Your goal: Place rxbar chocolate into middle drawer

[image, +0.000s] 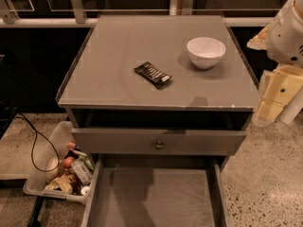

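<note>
Rxbar chocolate [152, 74] lies on cabinet top [113, 51]; jaws at right edge.

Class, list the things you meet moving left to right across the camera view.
clear plastic bin on the floor → rxbar chocolate on the cabinet top → white bowl → gripper, at the right edge beside the cabinet

Viewpoint: one camera, above and in front of the grey square-topped cabinet [156, 56], facing down onto its top.
Range: near; the cabinet fills most of the view, and the lower edge cuts off its open wide shallow grey middle drawer [156, 197].
Gripper: the pale gripper [277, 96] sits at the right edge, beside the cabinet.
</note>
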You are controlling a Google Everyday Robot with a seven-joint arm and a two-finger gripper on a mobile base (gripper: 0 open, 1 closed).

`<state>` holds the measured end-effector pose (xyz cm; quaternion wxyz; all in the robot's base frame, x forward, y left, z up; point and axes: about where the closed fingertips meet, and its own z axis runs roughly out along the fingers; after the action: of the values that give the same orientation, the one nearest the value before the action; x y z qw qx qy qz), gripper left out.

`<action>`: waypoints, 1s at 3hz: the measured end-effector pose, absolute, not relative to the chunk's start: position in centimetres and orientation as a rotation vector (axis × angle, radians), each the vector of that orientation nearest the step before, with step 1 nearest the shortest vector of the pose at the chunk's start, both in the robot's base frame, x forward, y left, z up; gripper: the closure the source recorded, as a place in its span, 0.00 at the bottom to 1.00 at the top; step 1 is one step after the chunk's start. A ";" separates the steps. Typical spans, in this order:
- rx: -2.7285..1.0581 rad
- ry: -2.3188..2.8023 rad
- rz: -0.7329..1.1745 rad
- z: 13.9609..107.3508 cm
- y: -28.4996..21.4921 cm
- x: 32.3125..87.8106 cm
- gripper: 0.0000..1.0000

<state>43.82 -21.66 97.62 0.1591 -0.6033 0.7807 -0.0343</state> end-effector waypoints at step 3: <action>-1.587 2.135 0.055 96.8 -19.9 47.6 0.00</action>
<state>47.63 -19.91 96.80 0.2379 -0.5793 0.7794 0.0200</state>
